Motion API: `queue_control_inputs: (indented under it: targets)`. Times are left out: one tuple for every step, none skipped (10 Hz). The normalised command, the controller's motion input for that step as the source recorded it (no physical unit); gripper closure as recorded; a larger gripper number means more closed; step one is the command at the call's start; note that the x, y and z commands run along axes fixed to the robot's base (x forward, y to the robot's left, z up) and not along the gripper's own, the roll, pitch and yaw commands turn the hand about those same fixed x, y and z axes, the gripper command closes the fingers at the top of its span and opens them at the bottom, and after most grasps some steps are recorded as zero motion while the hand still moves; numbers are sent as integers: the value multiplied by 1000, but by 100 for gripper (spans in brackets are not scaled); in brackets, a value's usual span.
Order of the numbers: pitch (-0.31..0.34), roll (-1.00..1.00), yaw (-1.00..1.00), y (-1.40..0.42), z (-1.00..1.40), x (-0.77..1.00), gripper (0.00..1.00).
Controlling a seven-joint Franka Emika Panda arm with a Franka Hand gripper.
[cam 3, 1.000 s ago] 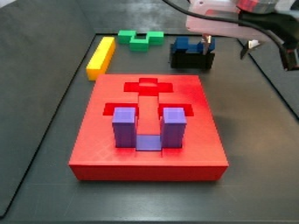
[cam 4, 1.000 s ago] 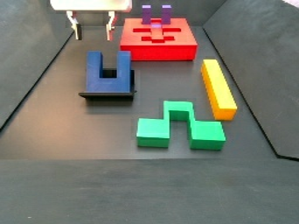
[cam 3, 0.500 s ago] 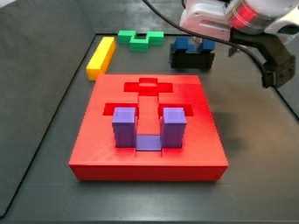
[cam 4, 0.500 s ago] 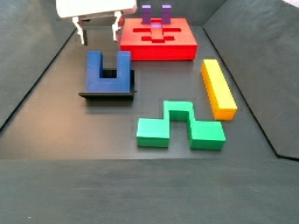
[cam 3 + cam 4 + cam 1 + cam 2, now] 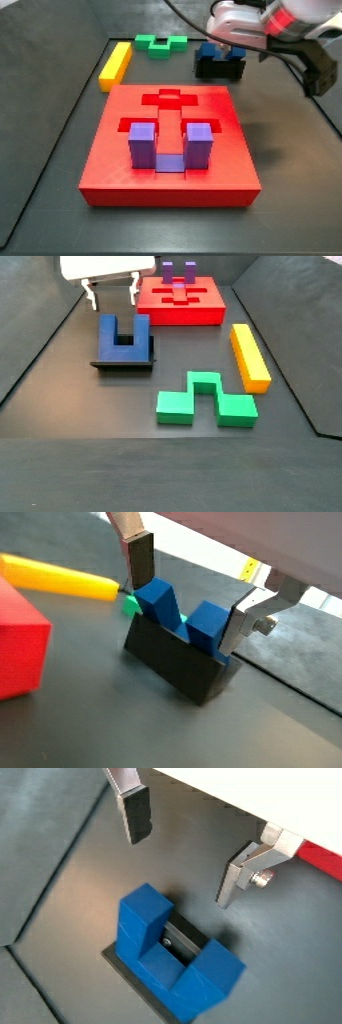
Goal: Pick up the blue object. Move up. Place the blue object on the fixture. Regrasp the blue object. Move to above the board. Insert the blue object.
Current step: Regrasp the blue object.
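Note:
The dark blue object [image 5: 123, 336] sits in the black fixture [image 5: 128, 362], its two legs pointing up; both wrist views show it there [image 5: 174, 608] [image 5: 166, 954]. My gripper [image 5: 111, 297] hangs open a little above it, slightly toward the board side. Its silver fingers [image 5: 138, 562] stand apart on either side of the legs, touching nothing, and in a wrist view the gripper [image 5: 186, 846] has only bare floor between its pads. The red board [image 5: 170, 140] lies in front, a purple U-shaped block [image 5: 170, 146] standing in its recess.
A yellow bar [image 5: 249, 356] and a green block [image 5: 205, 399] lie on the dark floor beside the fixture. The arm's body [image 5: 267, 22] reaches in over the far right corner. The tray's raised edges [image 5: 54, 150] run along both sides.
The gripper has shifted slightly toward the blue object and a little lower, still open. The blue object and the other pieces have not moved.

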Motion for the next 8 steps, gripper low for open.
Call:
queue_control_inputs:
  targets:
    - [-311, -11, 631, 126, 89, 0, 0]
    - [-63, 20, 114, 154, 0, -6, 0]
    - [-51, 57, -40, 0, 0, -337, 0]
    - [-180, 211, -217, -214, 100, 0, 0]
    - [-509, 531, -80, -189, 337, 0, 0]
    - [-743, 737, -74, -209, 374, 23, 0]
    - [-851, 706, -34, -160, 237, 46, 0]
    - [-920, 651, -34, -40, 123, 97, 0]
